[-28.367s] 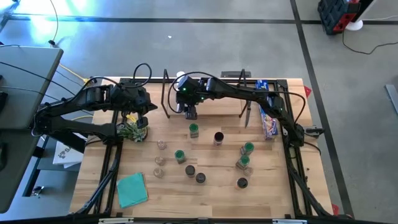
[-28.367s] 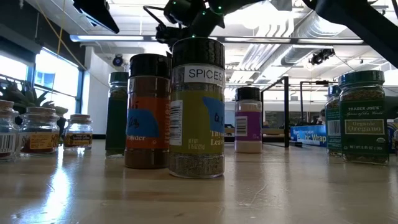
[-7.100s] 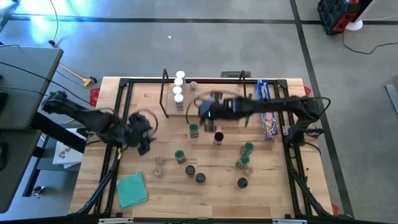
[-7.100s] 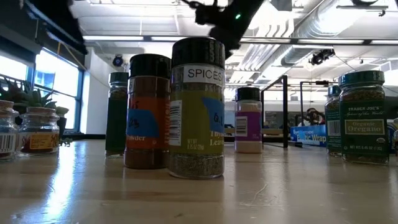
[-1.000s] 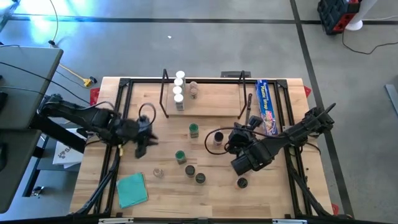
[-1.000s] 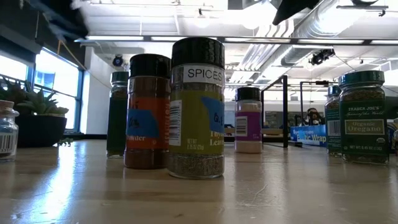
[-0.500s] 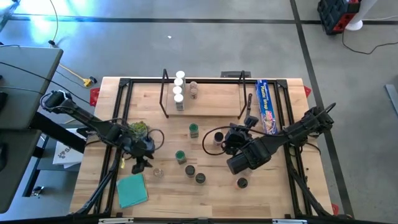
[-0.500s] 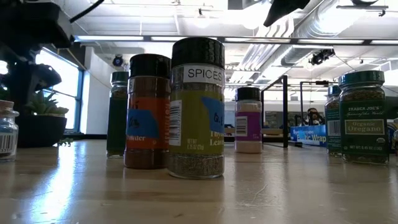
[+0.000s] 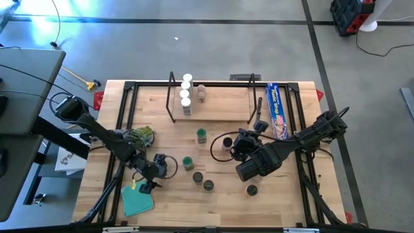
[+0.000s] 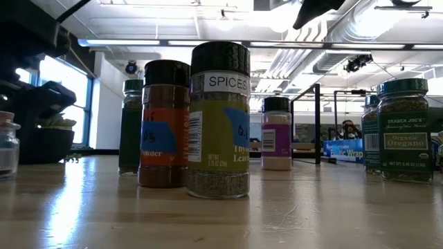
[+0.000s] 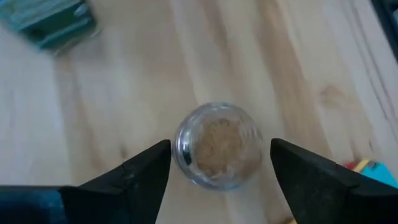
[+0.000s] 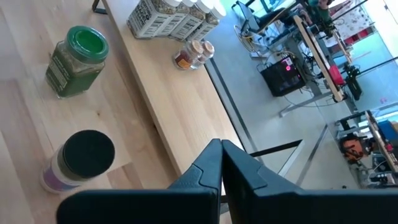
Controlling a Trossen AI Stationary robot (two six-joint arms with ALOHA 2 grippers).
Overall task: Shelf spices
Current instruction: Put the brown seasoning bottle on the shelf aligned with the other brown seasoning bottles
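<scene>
A small clear jar with a tan lid [image 11: 217,146] stands on the table by its base, near the teal cloth [image 9: 137,198]. My left gripper [image 11: 221,148] hangs over it, open, one finger on either side and clear of the glass. In the high view the gripper [image 9: 151,182] covers this jar. My right gripper [image 12: 221,155] is shut on nothing, held above the table's middle [image 9: 240,150] beside a black-lidded jar [image 9: 226,144]. More spice jars stand loose on the table [image 9: 187,162]. The shelf [image 9: 213,102] at the far edge holds white-lidded jars [image 9: 186,94].
A long blue box [image 9: 278,111] lies right of the shelf. A small plant [image 9: 142,134] stands at the left. Loose jars [image 9: 198,176], [image 9: 208,185], [image 9: 251,189], [image 9: 202,134] dot the middle. In the low view tall jars [image 10: 220,117] fill the foreground.
My left gripper has gone down and toward the table's near edge, from beside the plant to over the small tan-lidded jar, which has kept its place. The right arm has moved to the right and up.
</scene>
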